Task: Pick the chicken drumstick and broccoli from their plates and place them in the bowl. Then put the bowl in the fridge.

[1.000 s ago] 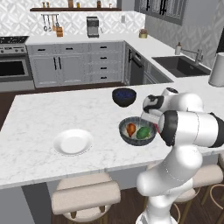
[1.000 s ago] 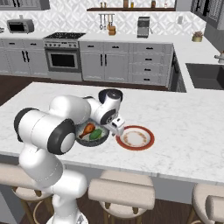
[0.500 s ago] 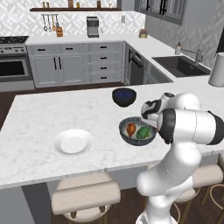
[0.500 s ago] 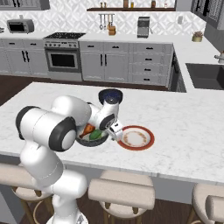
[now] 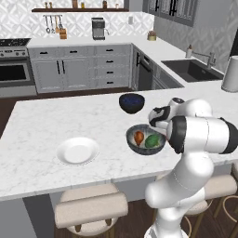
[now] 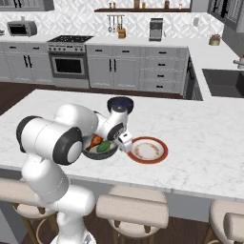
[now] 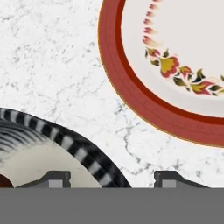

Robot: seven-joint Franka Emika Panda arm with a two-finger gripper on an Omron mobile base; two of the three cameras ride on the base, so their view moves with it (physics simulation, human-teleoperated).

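White marble tabletop (image 5: pixel 56 121), island form, spanning the middle of both base views. Bowl (image 5: pixel 147 139), dark grey with ribbed outside and pale inside, stands on the tabletop at centre right of the left base view and centre left of the right base view (image 6: pixel 101 148); its striped rim curves through the lower left of the hand view (image 7: pixel 65 140). Chicken drumstick (image 5: pixel 139 137), orange-brown, lies inside the bowl on its left half in the left base view; broccoli (image 5: pixel 152 141), dark green, lies beside it in the same bowl. Plain white plate (image 5: pixel 77 150), bare, sits well apart at lower left of the left base view. Red-rimmed plate (image 6: pixel 147 149), with a floral band inside, sits just beside the bowl at centre of the right base view and takes the upper right of the hand view (image 7: pixel 131 87). Small glossy dark bowl (image 5: pixel 131 102) stands farther back on the tabletop, above the ribbed bowl in frame. Tool (image 7: pixel 111 178) is set low at the bowl's rim on the side toward the red-rimmed plate, one fingertip (image 7: pixel 52 178) over the pale inside, the other over bare marble; the tips stand apart straddling the rim, contact not discernible.
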